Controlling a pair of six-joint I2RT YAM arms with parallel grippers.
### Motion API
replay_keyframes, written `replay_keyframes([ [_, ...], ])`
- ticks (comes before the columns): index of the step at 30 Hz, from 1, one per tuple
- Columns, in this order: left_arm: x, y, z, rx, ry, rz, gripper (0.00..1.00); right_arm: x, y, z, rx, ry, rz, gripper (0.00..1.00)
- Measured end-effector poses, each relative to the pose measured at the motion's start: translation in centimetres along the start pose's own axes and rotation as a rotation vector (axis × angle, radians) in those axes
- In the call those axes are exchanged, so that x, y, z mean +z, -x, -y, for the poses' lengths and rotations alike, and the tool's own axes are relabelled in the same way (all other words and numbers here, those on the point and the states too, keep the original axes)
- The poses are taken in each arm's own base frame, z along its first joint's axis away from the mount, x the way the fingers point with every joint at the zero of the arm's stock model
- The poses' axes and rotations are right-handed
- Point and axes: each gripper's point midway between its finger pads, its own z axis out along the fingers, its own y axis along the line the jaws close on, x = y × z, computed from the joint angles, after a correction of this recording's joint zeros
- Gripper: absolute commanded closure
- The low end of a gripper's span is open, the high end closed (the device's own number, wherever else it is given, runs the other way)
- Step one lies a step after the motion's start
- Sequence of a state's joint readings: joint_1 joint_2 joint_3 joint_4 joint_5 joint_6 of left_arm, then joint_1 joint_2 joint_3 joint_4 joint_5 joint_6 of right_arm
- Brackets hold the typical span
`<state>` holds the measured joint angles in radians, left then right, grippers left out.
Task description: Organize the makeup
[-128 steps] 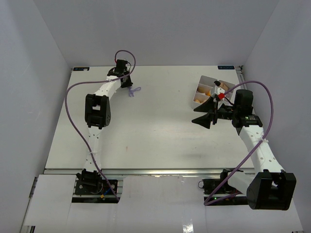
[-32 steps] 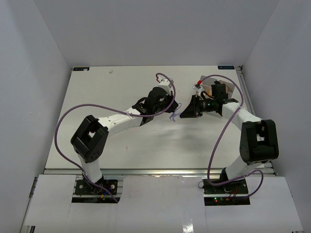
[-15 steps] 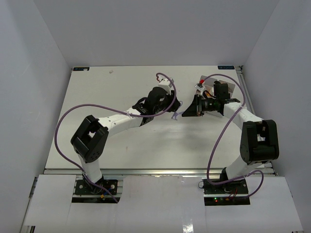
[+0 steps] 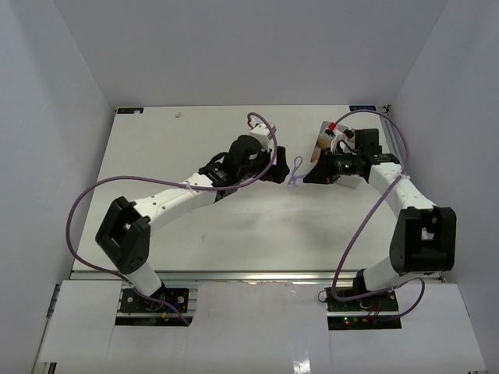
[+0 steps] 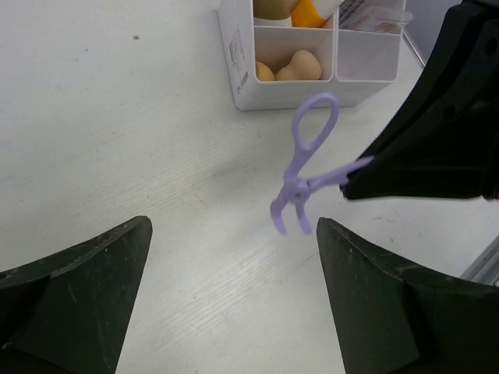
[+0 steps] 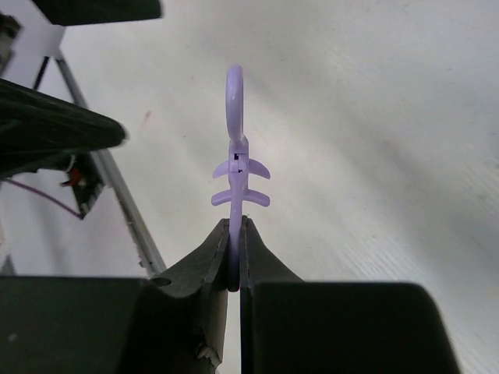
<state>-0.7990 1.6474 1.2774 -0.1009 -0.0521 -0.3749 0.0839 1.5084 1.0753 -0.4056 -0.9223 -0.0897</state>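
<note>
The purple looped tool [image 5: 309, 160] hangs in the air above the table, its loop pointing toward the tray. My right gripper [image 6: 236, 227] is shut on the tool's [image 6: 236, 140] handle end. From above, the tool [image 4: 295, 173] sits between the right gripper [image 4: 307, 174] and my left gripper [image 4: 278, 170]. The left gripper [image 5: 234, 226] stands wide open just short of the tool, holding nothing. Other makeup lies in the white tray [image 5: 234, 58]: beige egg sponges [image 5: 300, 68], an orange tube [image 5: 312, 11] and a pink packet [image 5: 374, 12].
The tray [image 4: 323, 132] stands at the back right, mostly hidden from above by the right arm. White walls close in the table on three sides. A metal rail [image 6: 117, 195] runs along the table's edge.
</note>
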Motion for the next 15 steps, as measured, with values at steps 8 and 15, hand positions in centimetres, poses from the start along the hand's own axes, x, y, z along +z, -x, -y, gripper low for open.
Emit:
replay_keyframes([
  [8, -9.5, 5.8, 0.1, 0.088, -0.011, 0.16, 0.02, -6.9, 3.3, 2.0, -0.272, -0.36, 0.143, 0.92],
  [15, -13.4, 1.5, -5.2, 0.159, 0.13, 0.155, 0.02, -11.5, 1.1, 5.7, -0.315, -0.707, 0.217, 0.92],
])
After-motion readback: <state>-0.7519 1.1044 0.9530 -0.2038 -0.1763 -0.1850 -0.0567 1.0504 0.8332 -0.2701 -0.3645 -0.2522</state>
